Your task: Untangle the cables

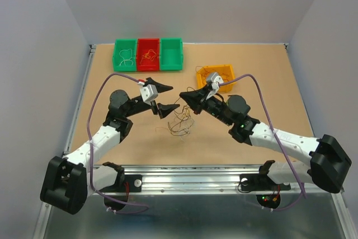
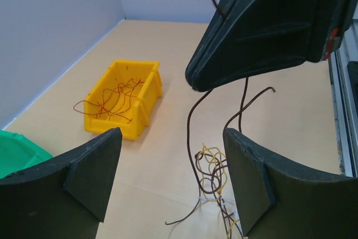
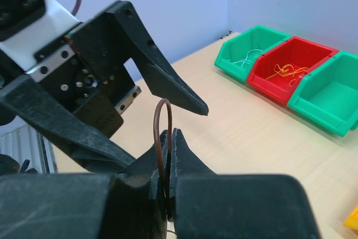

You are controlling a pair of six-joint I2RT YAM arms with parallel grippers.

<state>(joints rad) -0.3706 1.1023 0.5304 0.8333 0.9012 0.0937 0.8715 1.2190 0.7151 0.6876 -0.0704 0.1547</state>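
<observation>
My right gripper (image 3: 170, 136) is shut on a brown cable (image 3: 158, 132), whose loop pokes out above the fingertips. In the top view the right gripper (image 1: 184, 97) hovers mid-table, and the brown cable hangs from it down to a tangle of brown, yellow and white cables (image 1: 182, 122) on the table. My left gripper (image 1: 165, 98) faces it from the left, open and holding nothing. The left wrist view shows the hanging brown cable (image 2: 192, 124) and the tangle (image 2: 215, 174) between and beyond the open left gripper (image 2: 173, 177).
At the back stand a green bin (image 1: 126, 54) with white wires, a red bin (image 1: 148, 54) with orange wires and another green bin (image 1: 171, 53). A yellow bin (image 1: 215, 74) with reddish wires sits behind the right arm. A metal rail (image 1: 190, 172) runs along the near edge.
</observation>
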